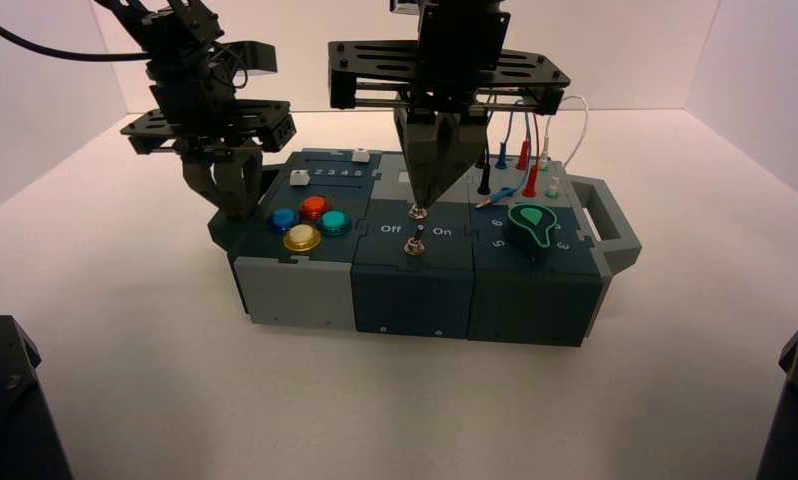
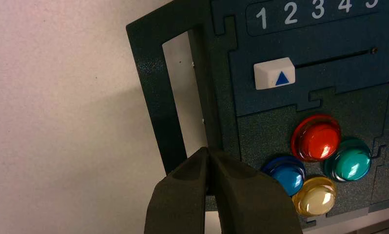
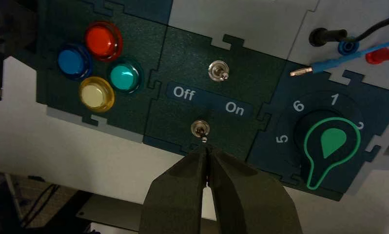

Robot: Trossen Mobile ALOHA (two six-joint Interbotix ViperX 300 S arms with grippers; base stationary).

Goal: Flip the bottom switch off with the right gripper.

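- Black right gripper (image 1: 422, 205) is hovering over the middle panel, fingers pressed together, tips pointing down near the bottom switch, a tiny silver metal toggle (image 3: 201, 129) sitting below the white Off/On lettering (image 3: 209, 100)
- Black left gripper (image 1: 237, 210) is just waiting by the box's left handle (image 2: 153, 92), fingers closed too

The high view is brightly and evenly lit, the smooth pale tabletop (image 1: 155, 340) washed nearly white toward the back and greyer in front, with faint soft shading by the dark-fronted rectangular box (image 1: 410, 300). In the left wrist view a dim, diffuse shadow spreads over the pale surface beside the box's dark rectangular handle, and small white glints sit on the glossy round red button (image 2: 320, 141) and the translucent domed yellow button (image 2: 315, 200). The right wrist view looks dimmer, its lower left corner sinking into murky darkness.
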